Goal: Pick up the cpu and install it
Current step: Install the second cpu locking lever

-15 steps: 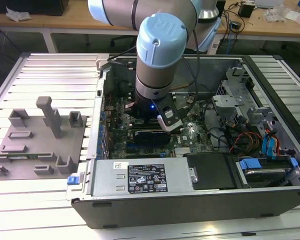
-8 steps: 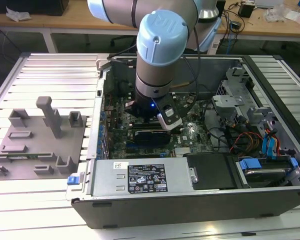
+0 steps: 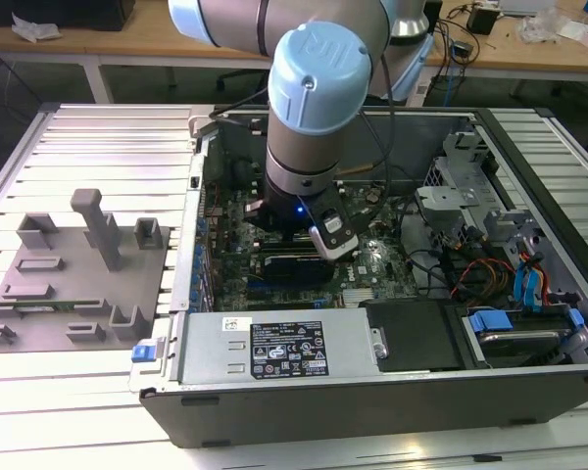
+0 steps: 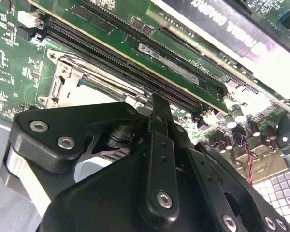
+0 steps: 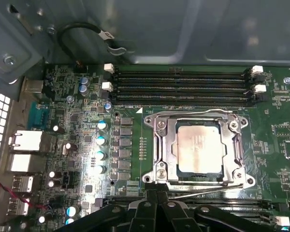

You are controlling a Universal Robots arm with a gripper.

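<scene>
The cpu (image 5: 200, 147), a small square chip with a pale silver top, lies flat inside the metal socket frame (image 5: 157, 145) on the green motherboard (image 5: 87, 121) in the first wrist view. My gripper (image 5: 157, 193) hovers just beside the socket's edge, its black fingers pressed together and holding nothing. The second wrist view looks along the gripper's black linkage (image 4: 159, 159) toward a corner of the socket frame (image 4: 63, 82). In the exterior view the arm's wrist (image 3: 304, 196) reaches down into the open computer case (image 3: 372, 392) over the board.
Black memory slots (image 5: 183, 87) run along two opposite sides of the socket. A grey tray (image 3: 78, 274) with upright fixtures lies at the exterior view's left of the case. The power supply (image 3: 274, 348), coloured cables (image 3: 480, 269) and a metal drive cage (image 3: 451, 196) crowd the case.
</scene>
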